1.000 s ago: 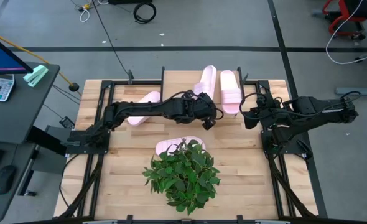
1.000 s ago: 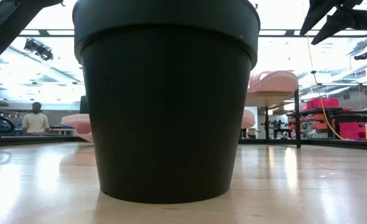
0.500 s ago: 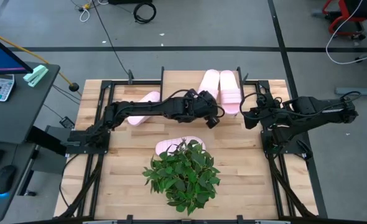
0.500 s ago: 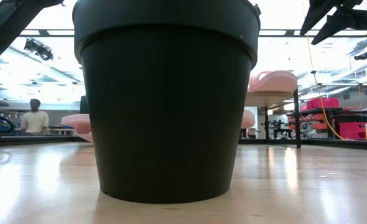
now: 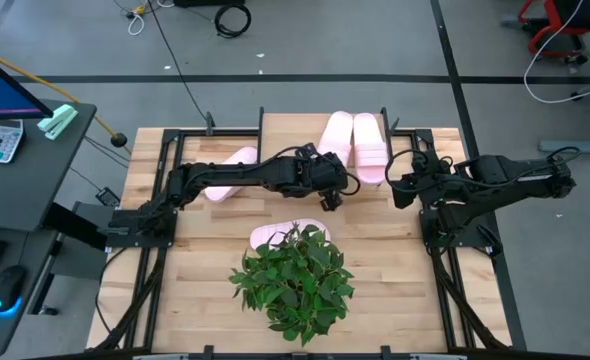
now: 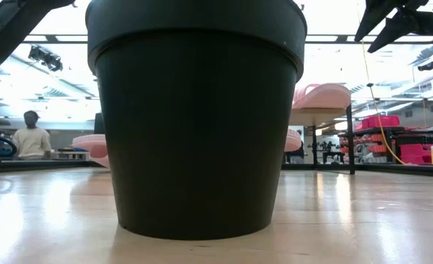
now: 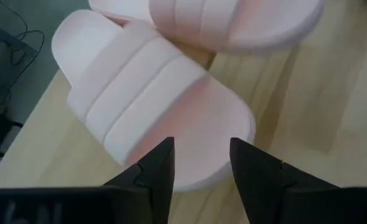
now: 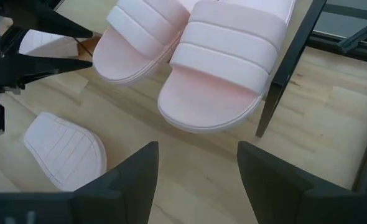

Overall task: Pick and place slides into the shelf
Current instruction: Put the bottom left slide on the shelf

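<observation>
Two pale pink slides point(image 5: 335, 135) point(image 5: 368, 148) lie side by side on the shelf point(image 6: 323, 116) at the table's far middle. My left gripper point(image 7: 201, 168) is open, its fingers standing over the near end of the left one point(image 7: 152, 118); no touch shows. A third slide point(image 5: 225, 170) lies on the table under my left arm. A fourth point(image 8: 65, 149) lies sole up by the plant. My right gripper point(image 8: 196, 180) hovers open to the right of the shelf, with nothing between its fingers.
A potted plant point(image 5: 295, 280) in a big black pot point(image 6: 194, 117) stands at the table's near middle and blocks most of the low view. The shelf's thin black leg point(image 8: 289, 68) stands close before my right gripper. A person point(image 6: 29, 139) shows far off in the room.
The slide in front of my left gripper stood tilted against its neighbour. It now lies flat beside it on the shelf, let go by the gripper. My left wrist has rolled a little and stayed where it was.
</observation>
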`<move>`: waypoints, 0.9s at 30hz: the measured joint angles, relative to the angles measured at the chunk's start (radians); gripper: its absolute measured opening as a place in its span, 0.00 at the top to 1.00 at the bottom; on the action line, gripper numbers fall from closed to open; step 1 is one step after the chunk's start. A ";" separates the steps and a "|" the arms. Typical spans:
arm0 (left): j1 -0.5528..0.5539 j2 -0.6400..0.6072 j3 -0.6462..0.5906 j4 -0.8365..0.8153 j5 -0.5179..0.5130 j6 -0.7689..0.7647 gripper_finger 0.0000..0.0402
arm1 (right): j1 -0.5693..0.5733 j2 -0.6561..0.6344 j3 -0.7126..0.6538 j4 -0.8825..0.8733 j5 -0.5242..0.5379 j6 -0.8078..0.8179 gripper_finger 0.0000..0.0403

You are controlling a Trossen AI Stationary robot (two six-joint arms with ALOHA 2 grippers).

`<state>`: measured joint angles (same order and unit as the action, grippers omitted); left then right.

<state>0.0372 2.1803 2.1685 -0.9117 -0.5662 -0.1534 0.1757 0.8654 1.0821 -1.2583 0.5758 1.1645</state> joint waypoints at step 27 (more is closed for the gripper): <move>0.100 -0.050 -0.003 -0.235 -0.081 0.098 0.75 | 0.000 0.000 0.000 0.000 0.013 -0.035 0.44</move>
<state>0.1373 2.1306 2.1651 -1.1467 -0.6477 -0.0554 0.1753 0.8650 1.0821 -1.2583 0.5891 1.1290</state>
